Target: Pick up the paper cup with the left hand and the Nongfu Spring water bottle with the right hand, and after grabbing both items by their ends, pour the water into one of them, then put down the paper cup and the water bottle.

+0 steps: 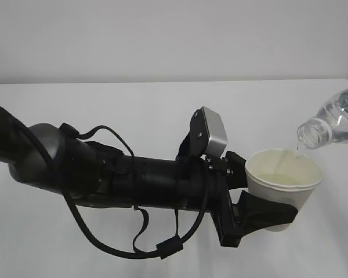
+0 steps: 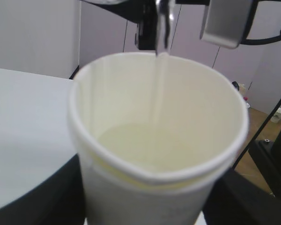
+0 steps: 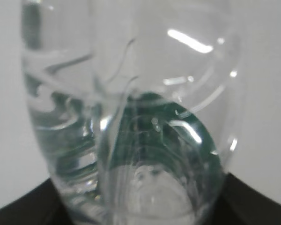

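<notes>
We find the pouring step in hand. The small white paper cup with a rolled rim and cream inner wall (image 1: 284, 182) is carried upright above the white tabletop (image 1: 104, 110), on the right of the exterior view. The left tool (image 1: 267, 211), a black two-finger unit on the black cabled arm with a silver-grey box (image 1: 213, 133) near its wrist, is clamped on the cup's lower wall; we see black fingers (image 1: 272, 208) wrapping the base.

The small clear ribbed plastic bottle, uncapped and narrow-necked (image 1: 333, 121), is tilted mouth-down, its neck just above and beside the cup's far rim. A thin stream of clear water (image 2: 160, 70) falls from the mouth into the cup, where a shallow pool lies on the bottom. The right tool (image 3: 253, 201) shows only as black edges beneath the bottle's base in the right wrist view; we judge it clamped on the bottle's bottom end, though its jaws are largely hidden.

We judge the task past its midpoint: both items are lifted and water is transferring. The next move calls for righting the bottle steadily so the stream stops cleanly, keeping the cup level, then lowering both onto the tabletop and releasing them. The risk we note is spill at the rim, since the stream lands close to the cup's far wall.
</notes>
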